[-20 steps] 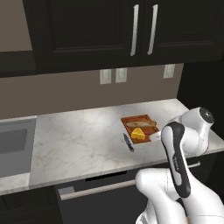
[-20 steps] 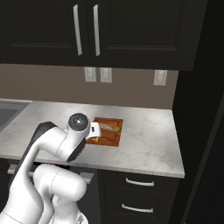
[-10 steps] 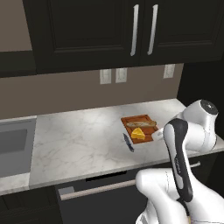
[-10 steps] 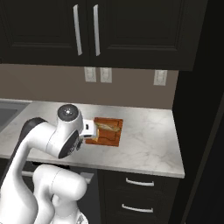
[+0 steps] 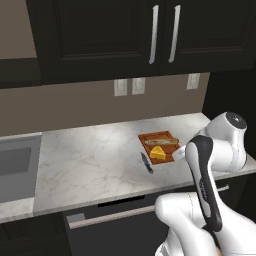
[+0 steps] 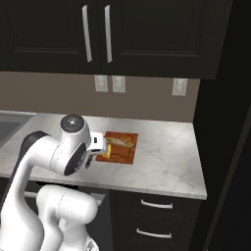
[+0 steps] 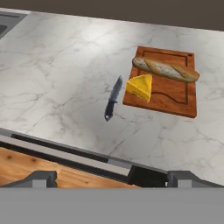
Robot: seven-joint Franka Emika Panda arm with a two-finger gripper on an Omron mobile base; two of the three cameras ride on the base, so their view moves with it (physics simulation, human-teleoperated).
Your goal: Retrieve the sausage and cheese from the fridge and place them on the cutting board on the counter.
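The orange-brown cutting board (image 7: 173, 94) (image 5: 168, 134) (image 6: 123, 152) lies on the marble counter (image 7: 57, 70) (image 5: 90, 155) (image 6: 166, 157). On its near left corner rests the yellow cheese wedge (image 7: 141, 86) (image 5: 158, 153) (image 6: 103, 156). A tan loaf (image 7: 165, 70) lies along the board's far side. The sausage is out of view. My gripper (image 7: 113, 179) is open and empty, drawn back off the counter's front edge, well short of the board. The fridge's doors and inside are out of view.
A dark knife (image 7: 113, 98) (image 5: 146, 163) lies on the marble just left of the board. A sink (image 5: 15, 165) sits at the counter's far left. Dark drawers with silver handles (image 6: 157, 203) run below. A tall black panel (image 6: 220, 122) closes the counter's right end.
My arm's upper joint has risen and swung over in both base views. The board, cheese, loaf and knife lie where they were. The jaws have stayed open.
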